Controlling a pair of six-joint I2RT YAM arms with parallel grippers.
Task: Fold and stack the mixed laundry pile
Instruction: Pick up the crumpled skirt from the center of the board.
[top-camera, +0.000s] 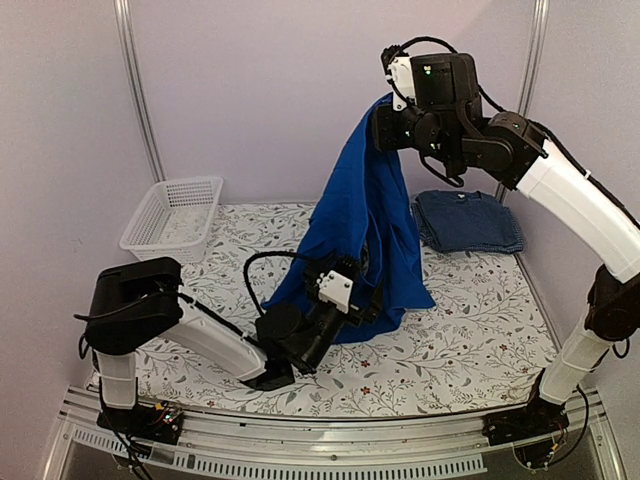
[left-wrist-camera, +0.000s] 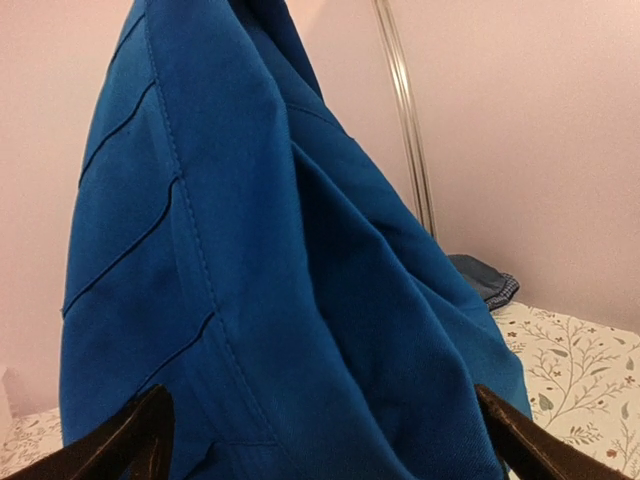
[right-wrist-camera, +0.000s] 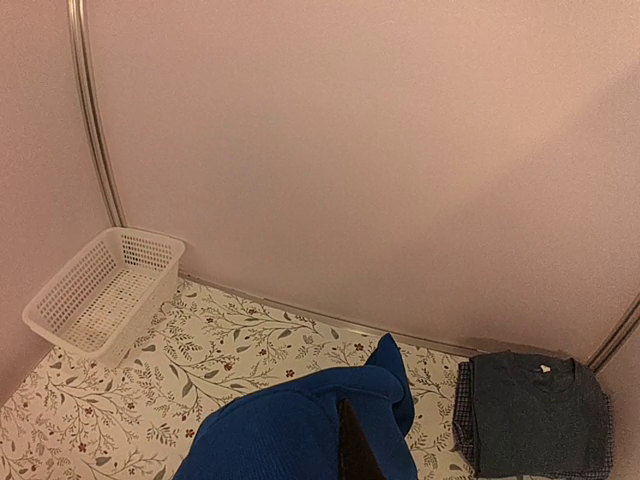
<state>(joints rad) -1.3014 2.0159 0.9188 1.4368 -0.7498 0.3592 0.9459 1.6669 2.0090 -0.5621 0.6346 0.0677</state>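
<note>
Your right gripper is clamped on the top of the blue garment, which hangs lengthwise down to mid-table; your left gripper, fingers spread wide, faces its lower edge

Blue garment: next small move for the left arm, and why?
Probably close the left gripper on the garment low down: its jaws stand open with cloth between them, while the right gripper holds the top aloft.
</note>
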